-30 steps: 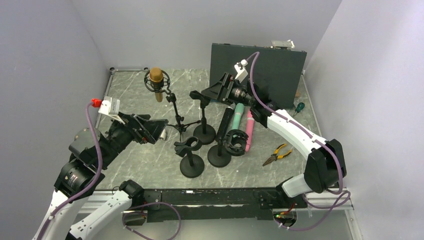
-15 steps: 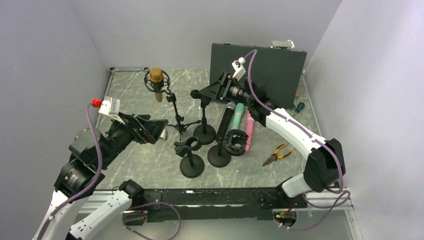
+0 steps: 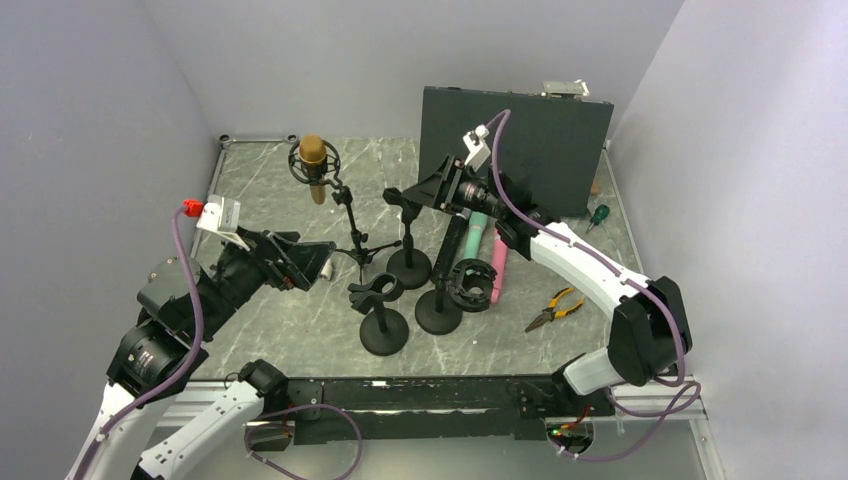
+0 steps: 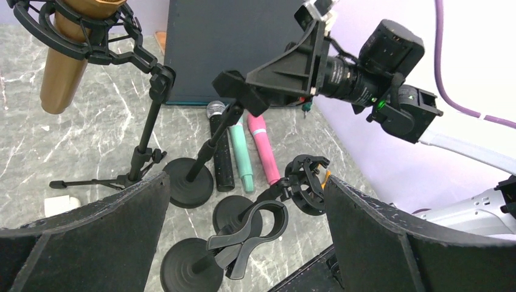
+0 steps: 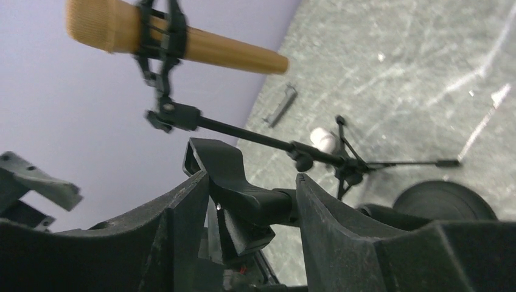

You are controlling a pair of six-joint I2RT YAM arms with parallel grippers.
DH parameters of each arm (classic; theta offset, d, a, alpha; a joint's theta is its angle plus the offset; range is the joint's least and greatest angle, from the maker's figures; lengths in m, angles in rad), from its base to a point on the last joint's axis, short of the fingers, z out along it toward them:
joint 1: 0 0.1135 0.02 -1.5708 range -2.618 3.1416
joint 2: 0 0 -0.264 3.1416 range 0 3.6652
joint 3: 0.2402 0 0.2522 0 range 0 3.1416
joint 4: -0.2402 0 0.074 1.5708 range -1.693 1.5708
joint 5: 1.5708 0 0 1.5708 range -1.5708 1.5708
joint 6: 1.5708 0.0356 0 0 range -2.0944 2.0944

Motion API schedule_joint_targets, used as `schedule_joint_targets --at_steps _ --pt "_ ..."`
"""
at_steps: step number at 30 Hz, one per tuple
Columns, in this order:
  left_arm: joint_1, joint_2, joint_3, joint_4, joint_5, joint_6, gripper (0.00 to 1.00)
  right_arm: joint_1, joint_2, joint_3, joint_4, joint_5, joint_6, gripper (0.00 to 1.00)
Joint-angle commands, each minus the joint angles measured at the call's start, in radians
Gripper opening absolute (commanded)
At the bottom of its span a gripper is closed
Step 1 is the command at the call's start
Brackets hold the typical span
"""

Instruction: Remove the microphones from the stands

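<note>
Where the tripod stand (image 3: 352,228) lifts its thin boom, the bronze mic (image 3: 313,160) hangs head-up in a black ring cradle (image 4: 97,36), a smooth tube with a mesh top. Right of that stand, the right hand (image 5: 252,194) has its fingers on either side of an empty black clip (image 5: 234,179) on a round-footed post, though I cannot tell whether they pinch it. Further right lie black (image 3: 450,238), teal (image 3: 474,232) and pink (image 3: 497,262) mics on the grey veined table (image 3: 270,180), while on the stand's near side the left hand (image 3: 322,262) gapes wide, holding nothing.

Left arm (image 3: 178,300) holds jaws wide; right arm (image 3: 585,262) extended, jaws half-parted.
</note>
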Motion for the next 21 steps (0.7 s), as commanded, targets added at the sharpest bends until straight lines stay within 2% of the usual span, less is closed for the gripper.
schedule_joint_targets --at_steps 1,14,19,21 --pt "-0.003 -0.008 0.015 0.003 0.001 0.018 0.99 0.003 -0.003 -0.087 -0.096 0.028 -0.069 0.56" --pt "-0.001 0.001 -0.044 0.028 -0.042 0.069 0.99 0.003 0.034 -0.157 -0.219 0.07 -0.242 0.57" --pt "-0.002 0.011 -0.047 0.021 -0.066 0.091 0.99 0.004 0.002 -0.119 -0.242 0.082 -0.27 0.61" --pt "-0.003 0.028 -0.038 0.014 -0.066 0.109 1.0 0.005 -0.005 -0.08 -0.267 0.095 -0.289 0.66"
